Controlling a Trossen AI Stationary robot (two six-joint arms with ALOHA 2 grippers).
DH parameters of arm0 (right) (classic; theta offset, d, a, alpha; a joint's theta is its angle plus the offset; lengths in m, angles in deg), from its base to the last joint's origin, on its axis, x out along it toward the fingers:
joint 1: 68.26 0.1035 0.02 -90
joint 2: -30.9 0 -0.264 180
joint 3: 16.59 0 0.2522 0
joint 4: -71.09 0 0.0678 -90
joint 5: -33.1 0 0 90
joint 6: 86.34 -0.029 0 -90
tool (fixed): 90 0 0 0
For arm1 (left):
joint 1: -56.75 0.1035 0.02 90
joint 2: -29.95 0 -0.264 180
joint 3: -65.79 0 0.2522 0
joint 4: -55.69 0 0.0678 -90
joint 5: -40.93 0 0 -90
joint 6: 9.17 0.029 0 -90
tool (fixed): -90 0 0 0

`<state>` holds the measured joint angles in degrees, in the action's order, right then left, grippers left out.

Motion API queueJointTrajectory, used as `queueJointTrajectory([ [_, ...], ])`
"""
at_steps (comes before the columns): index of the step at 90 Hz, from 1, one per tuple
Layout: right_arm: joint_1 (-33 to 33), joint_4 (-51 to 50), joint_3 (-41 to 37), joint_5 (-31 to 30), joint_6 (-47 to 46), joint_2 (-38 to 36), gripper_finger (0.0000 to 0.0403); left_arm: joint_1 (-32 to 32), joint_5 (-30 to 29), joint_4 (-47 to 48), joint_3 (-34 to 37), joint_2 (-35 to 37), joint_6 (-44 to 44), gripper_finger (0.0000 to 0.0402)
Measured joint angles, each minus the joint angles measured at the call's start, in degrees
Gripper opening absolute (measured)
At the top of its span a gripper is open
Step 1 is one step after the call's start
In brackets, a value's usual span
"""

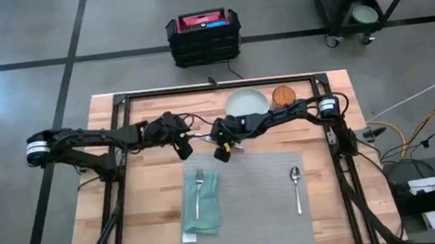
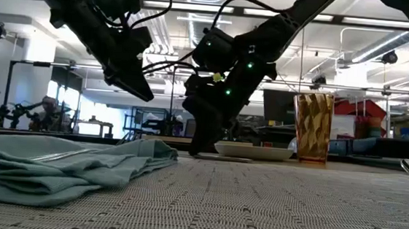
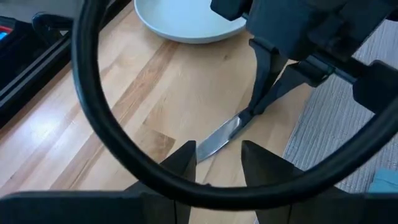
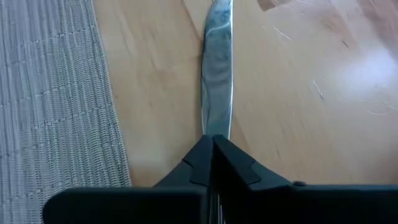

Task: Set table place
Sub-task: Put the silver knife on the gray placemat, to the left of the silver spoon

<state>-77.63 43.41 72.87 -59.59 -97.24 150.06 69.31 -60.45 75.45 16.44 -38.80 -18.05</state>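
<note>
Gripping the knife (image 4: 216,81) on the table (image 1: 151,184), right claw (image 4: 211,146), left claw (image 3: 217,155) parted, no legible writing.

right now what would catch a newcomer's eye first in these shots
The right hand, shut on the knife, holds it on the bare table just beyond the far edge of the grey placemat. The left hand hovers open close by, facing the blade. On the placemat lie a fork on a teal napkin and a spoon, while the pale plate and amber glass wait at the table's far edge.
</note>
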Motion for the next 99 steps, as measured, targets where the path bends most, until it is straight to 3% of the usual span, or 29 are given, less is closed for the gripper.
queueJointTrajectory([
  [15,0.01,-3.54,0.65,0.30,0.58,-3.33,0.0031,0.00,0.00,-0.02,0.00,0.00,-0.16,0.0114],
  [42,-0.12,-2.78,1.16,-0.25,2.59,-4.43,0.0146,0.02,0.00,0.01,0.00,0.00,-0.18,0.0114],
  [56,-0.01,-2.36,-0.08,-0.28,2.59,-4.46,0.0184,0.01,0.00,-0.04,0.00,0.00,-0.33,0.0114],
  [74,0.15,0.06,-1.63,-0.31,2.33,-4.14,0.0195,0.02,0.00,-0.33,0.02,0.00,-0.62,0.0114],
  [99,1.10,2.69,-2.60,-0.23,1.49,-2.23,0.0173,0.02,0.00,-0.48,0.04,-0.02,-0.62,0.0114],
])
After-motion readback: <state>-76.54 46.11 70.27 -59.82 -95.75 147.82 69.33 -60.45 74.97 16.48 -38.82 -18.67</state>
